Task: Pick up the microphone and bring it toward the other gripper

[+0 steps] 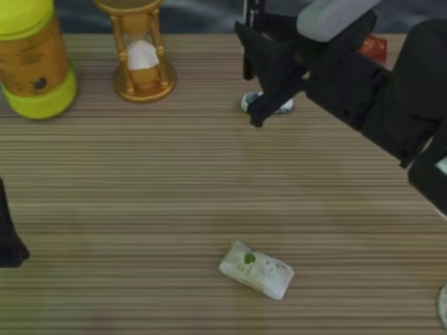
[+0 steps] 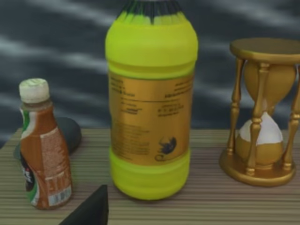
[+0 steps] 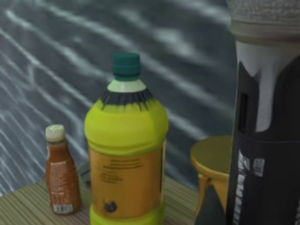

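Hourglass (image 1: pixel 142 54) holds white sand; right pincer (image 1: pixel 260 105) grips the microphone (image 3: pixel 262 117); left pincer's state unclear.

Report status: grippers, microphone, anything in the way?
Right gripper at far side, over small white item. Microphone upright, close in right wrist view; grip unconfirmed. Left gripper parked, left edge. White packet off the line between.
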You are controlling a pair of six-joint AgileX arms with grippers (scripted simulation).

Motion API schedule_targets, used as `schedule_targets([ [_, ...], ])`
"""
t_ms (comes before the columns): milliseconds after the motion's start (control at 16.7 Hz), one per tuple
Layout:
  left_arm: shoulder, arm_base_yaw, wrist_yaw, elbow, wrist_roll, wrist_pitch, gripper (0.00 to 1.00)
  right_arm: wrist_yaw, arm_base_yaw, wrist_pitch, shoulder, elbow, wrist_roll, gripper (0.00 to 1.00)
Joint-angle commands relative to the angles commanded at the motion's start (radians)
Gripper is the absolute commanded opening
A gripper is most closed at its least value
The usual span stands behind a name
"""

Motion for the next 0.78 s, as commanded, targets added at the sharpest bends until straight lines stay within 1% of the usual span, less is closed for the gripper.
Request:
schedule_targets([
  [180,0.0,0.0,0.0,0.0,0.0,0.0,1.0,-0.004,-0.004,0.002,0.003,0.005,0.002,0.0],
  [600,0.002,-0.001,0.001,0.002,0.0,0.001,1.0,0.0,0.0,0.0,0.0,0.0,0.0,0.0],
  [780,0.068,-0.047,0.02,0.052,0.003,0.022,1.0,0.0,0.0,0.0,0.0,0.0,0.0,0.0],
])
